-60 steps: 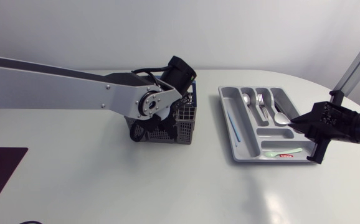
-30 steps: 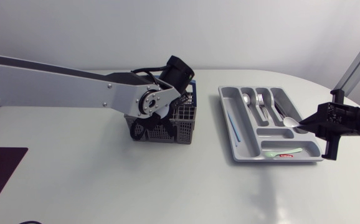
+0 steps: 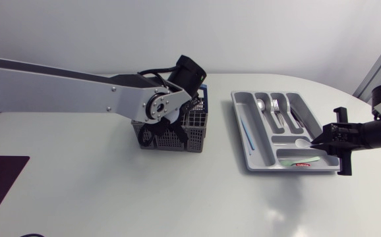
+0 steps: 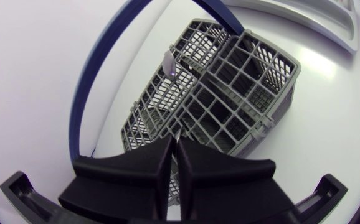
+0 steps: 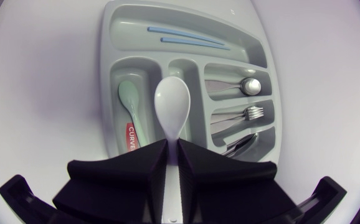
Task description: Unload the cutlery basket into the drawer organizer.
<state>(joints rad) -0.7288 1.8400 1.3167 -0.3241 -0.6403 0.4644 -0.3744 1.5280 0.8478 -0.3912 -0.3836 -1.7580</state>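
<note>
On the tabletop (image 3: 111, 191) the drawer organizer (image 3: 262, 141) lies to the right and the cutlery basket (image 3: 194, 135) near the middle, well apart. My left gripper (image 4: 174, 152) is down over the basket, fingers pressed together with nothing I can make out between them. My right gripper (image 5: 172, 149) is clamped on the handle of a white spoon (image 5: 172, 102), whose bowl hangs over the organizer's near end, above the ridge beside the green spoon (image 5: 132, 106). Released here, I judge, the white spoon could strike that ridge and settle across two compartments, and my left gripper could snag the mesh and drag the basket.
</note>
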